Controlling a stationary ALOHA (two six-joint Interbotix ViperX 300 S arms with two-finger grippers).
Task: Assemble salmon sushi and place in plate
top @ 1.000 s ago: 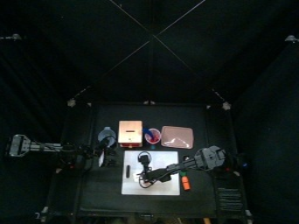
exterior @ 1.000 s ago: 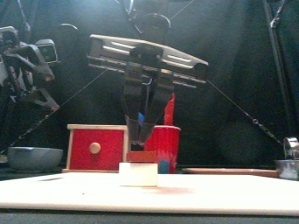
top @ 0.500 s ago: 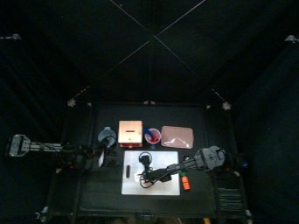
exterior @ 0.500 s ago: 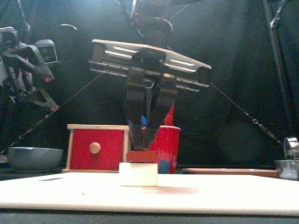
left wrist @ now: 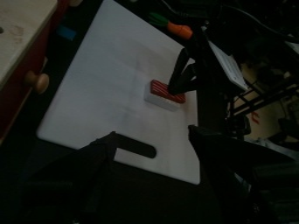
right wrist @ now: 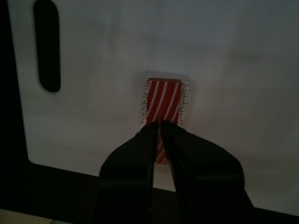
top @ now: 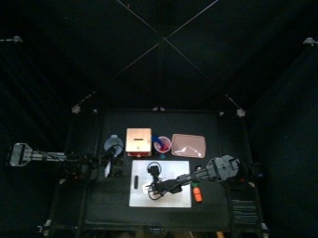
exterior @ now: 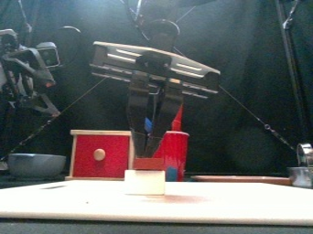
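The salmon sushi is found directly below the right gripper, its long axis in line with the half-parted, empty jaws.

Salmon strip atop rice block

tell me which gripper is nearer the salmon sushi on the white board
Right. The right gripper hangs directly over the salmon sushi, its tips at the salmon strip. The left gripper rests off the white board, at the table's left side.
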